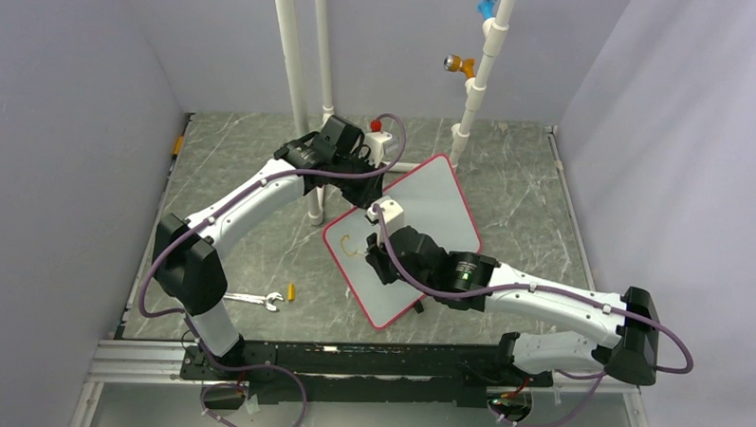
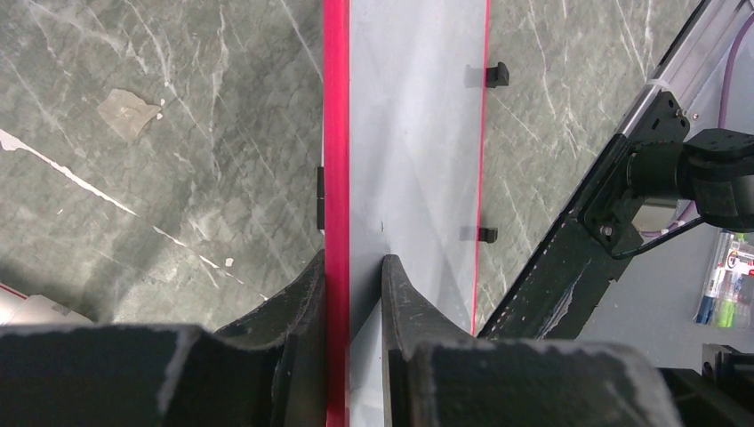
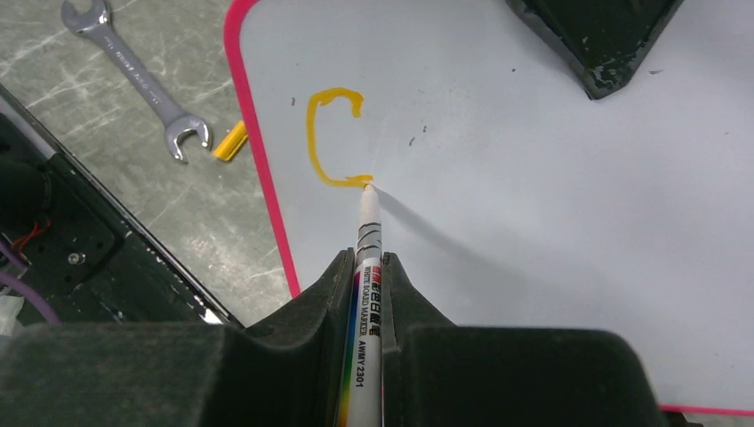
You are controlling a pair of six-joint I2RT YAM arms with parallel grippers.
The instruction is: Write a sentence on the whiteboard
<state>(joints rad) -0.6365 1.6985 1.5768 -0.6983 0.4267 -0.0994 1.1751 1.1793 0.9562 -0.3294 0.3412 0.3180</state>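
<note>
The flat, round-cornered, pale grey-white whiteboard (image 1: 436,206) with its thin red-pink rim lies slantwise on the grey marbled table (image 1: 527,200), between my two arms. I judge it light, thin and stiff, with a slick face, and likely to skate on its small black feet under pen pressure. So the rim is the place to hold it, and my left gripper (image 2: 353,262) is clamped there, pinching the far edge. My right gripper (image 3: 360,262) is closed tight on the slim white plastic marker (image 3: 367,222), taken at mid-barrel, tip touching the board. The sentence (image 3: 310,133) amounts to one orange-yellow hooked stroke like a "C". That smooth barrel could twist, I think. Its label reads "WHITE BOARD MARKER", then what looks like "AWMY 2301". A steel open-ended spanner (image 3: 133,76) and a small yellow cap (image 3: 231,140) lie beside the board — I can read nothing on either.
</note>
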